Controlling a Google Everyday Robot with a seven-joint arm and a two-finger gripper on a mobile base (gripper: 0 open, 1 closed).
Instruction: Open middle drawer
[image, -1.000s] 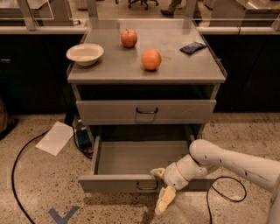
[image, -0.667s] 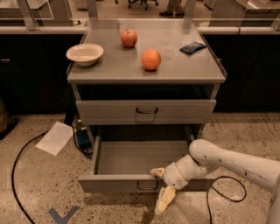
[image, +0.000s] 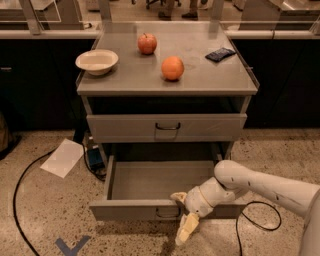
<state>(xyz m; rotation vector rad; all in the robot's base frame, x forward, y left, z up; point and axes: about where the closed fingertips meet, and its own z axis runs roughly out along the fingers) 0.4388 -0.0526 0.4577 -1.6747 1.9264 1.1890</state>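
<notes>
Change since a second ago: none that I can see. The drawer stands out as far as it did, and my arm and pincer sit where they were.
Task item: grey metal middle drawer (image: 125, 210), a wide shallow tray with a low flat front. It is pulled well out of the cabinet, with its floor bare to view.
Handle: small dark wire handle (image: 167, 214) at the centre of that front.
Pincer: my pincer (image: 182, 214) is at the drawer front, just right of the handle. It is open, one tip at the top edge of the front and the other hanging below it towards the floor. It grips nothing.
Arm: my white arm (image: 260, 187) comes in from the right, low across the drawer's right front corner.
Neighbour: taller-fronted grey drawer (image: 125, 127) directly above, pushed in.
Tabletop (image: 125, 82): carries a white bowl (image: 97, 61), a red apple (image: 147, 43), a round orange (image: 172, 68) and a dark blue packet (image: 220, 54).
Floor: black cable (image: 256, 209) lying just beside my arm.
Progress, my judgement: the opening looks done or nearly so.
Risk 1: if I withdraw carelessly, a spread tip could hook the handle or the front edge and shove the tray back in or skew it.
Risk 2: a further pull might bring the tray to the end of its runners and drop the front.
Risk 3: the lower tip sits near the floor, so a downward move could scrape it.
Risk 4: swinging my arm back might snag the cable.
Risk 5: a knock to the cabinet could set the apple or orange rolling.
</notes>
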